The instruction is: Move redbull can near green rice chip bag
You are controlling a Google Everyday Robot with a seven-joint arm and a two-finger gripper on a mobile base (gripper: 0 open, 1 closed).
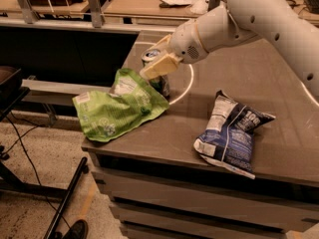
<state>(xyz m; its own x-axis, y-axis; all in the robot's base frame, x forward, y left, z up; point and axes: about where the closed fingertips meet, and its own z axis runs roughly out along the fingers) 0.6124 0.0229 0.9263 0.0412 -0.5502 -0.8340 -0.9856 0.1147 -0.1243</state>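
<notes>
Gripper: the gripper (151, 67) sits left of centre in the upper half of the frame, at the end of the white arm (234, 19) that comes in from the upper right.
Pincer state: it is opening around the redbull can (151, 56). One tan finger (160, 65) lies slantwise across the can's front, and the other is hidden behind the can.
Redbull can: upright, left of centre in the frame, near the far left part of the table (244, 78). Its silver top shows above the finger and its lower body shows below it.
Can's base: low at the table surface; whether it rests there or is held just clear cannot be told.
Green rice chip bag (119, 111): lies flat in the left middle of the frame, with its lower left corner hanging over the table's left edge. Its upper right end reaches up to the can and touches it or nearly does.
Blue and white chip bag (230, 132): lies in the right middle of the frame near the table's front edge, well apart from the can and the green bag.
White curved line (188, 86): drawn on the tabletop, arcing just right of the can.
Table: dark grey top with drawer-like fronts below, filling the centre and right of the frame.
</notes>
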